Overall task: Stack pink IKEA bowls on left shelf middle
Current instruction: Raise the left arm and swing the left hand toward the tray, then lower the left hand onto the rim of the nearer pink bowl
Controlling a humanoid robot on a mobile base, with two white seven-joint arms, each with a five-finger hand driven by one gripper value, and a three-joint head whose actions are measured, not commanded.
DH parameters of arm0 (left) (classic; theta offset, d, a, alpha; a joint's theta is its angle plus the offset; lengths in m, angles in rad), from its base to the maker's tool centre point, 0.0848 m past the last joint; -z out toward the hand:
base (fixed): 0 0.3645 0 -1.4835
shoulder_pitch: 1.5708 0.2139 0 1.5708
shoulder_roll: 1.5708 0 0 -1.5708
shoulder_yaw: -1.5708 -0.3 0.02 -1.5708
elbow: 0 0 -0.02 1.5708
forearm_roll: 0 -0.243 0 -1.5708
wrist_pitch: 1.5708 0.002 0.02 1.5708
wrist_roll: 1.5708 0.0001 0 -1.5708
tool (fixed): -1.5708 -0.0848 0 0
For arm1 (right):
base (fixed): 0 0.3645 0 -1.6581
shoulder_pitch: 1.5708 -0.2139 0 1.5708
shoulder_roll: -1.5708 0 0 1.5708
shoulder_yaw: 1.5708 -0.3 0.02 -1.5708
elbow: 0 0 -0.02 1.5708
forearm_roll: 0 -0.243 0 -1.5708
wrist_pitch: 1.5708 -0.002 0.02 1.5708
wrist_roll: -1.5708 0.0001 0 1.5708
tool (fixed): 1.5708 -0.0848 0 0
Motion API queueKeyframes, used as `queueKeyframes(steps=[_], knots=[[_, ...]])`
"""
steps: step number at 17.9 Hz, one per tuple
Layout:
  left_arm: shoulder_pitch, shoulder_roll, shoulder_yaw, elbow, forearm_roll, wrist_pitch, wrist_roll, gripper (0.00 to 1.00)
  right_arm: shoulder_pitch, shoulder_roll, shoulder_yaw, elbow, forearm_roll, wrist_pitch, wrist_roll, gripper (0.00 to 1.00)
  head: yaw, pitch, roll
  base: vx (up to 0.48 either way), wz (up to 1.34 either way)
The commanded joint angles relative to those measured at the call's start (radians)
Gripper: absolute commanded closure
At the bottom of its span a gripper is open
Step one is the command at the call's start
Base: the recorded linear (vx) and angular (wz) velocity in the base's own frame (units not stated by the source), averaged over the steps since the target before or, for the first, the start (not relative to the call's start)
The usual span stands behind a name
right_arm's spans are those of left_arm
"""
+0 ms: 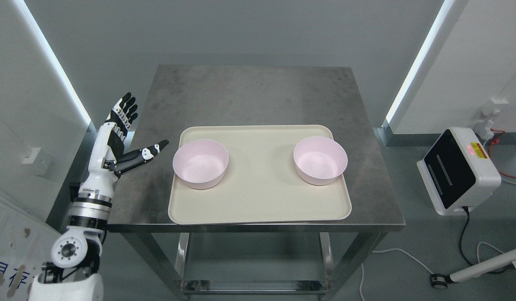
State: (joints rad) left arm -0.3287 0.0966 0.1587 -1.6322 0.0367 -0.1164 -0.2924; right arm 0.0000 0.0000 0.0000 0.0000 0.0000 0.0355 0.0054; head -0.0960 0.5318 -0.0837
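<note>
Two pink bowls stand apart on a cream tray (258, 200): one bowl (200, 164) at the tray's left edge, the other (320, 160) at its right. My left hand (130, 131) is raised at the table's left edge, fingers spread and holding nothing. Its thumb points toward the left bowl, a short gap away. The right arm does not show.
The tray lies on a steel table (249, 94) with bare metal behind it. A lower shelf (249, 284) shows under the table. A white device with a black screen (456, 171) sits on the floor at right, with cables (463, 238) and a white wheeled stand leg (484, 267).
</note>
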Motion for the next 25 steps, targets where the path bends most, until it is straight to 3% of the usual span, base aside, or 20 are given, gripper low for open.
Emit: queueKeyframes(steps=[1,3,6,9,13,16,22,25], knots=[[-0.167,0.369,-0.072,0.118,-0.001,0.007,-0.219,0.03,0.029,-0.017,-0.012,-0.034,0.0,-0.002,0.001,0.0,0.0,0.0,0.0,0.0,0.0],[-0.214,0.49,-0.157,0.152,-0.011,0.006,-0.302,0.03,0.029,-0.017,-0.011,-0.034,0.0,-0.002,0.001,0.0,0.0,0.0,0.0,0.0,0.0],[-0.302,0.525,-0.292,0.192,-0.188,0.007,-0.388,0.02,0.029,-0.017,-0.011,-0.034,0.0,0.0,0.001,0.0,0.0,0.0,0.0,0.0,0.0],[-0.332,0.497,-0.379,0.202,-0.34,0.007,-0.427,0.01,0.029,-0.017,-0.011,-0.034,0.0,0.0,0.001,0.0,0.0,0.0,0.0,0.0,0.0],[-0.368,0.466,-0.426,0.222,-0.411,0.024,-0.534,0.07,0.029,-0.017,-0.012,-0.034,0.0,-0.002,0.001,0.0,0.0,0.0,0.0,0.0,0.0],[-0.407,0.428,-0.429,0.222,-0.416,0.131,-0.568,0.09,0.029,-0.017,-0.012,-0.034,0.0,-0.002,0.001,0.0,0.0,0.0,0.0,0.0,0.0],[-0.452,0.318,-0.493,0.222,-0.416,0.211,-0.582,0.13,0.029,-0.017,-0.011,-0.034,0.0,-0.002,0.001,0.0,0.0,0.0,0.0,0.0,0.0],[-0.503,0.301,-0.49,0.247,-0.417,0.213,-0.582,0.13,0.029,-0.017,-0.011,-0.034,0.0,0.0,0.001,0.0,0.0,0.0,0.0,0.0,0.0]])
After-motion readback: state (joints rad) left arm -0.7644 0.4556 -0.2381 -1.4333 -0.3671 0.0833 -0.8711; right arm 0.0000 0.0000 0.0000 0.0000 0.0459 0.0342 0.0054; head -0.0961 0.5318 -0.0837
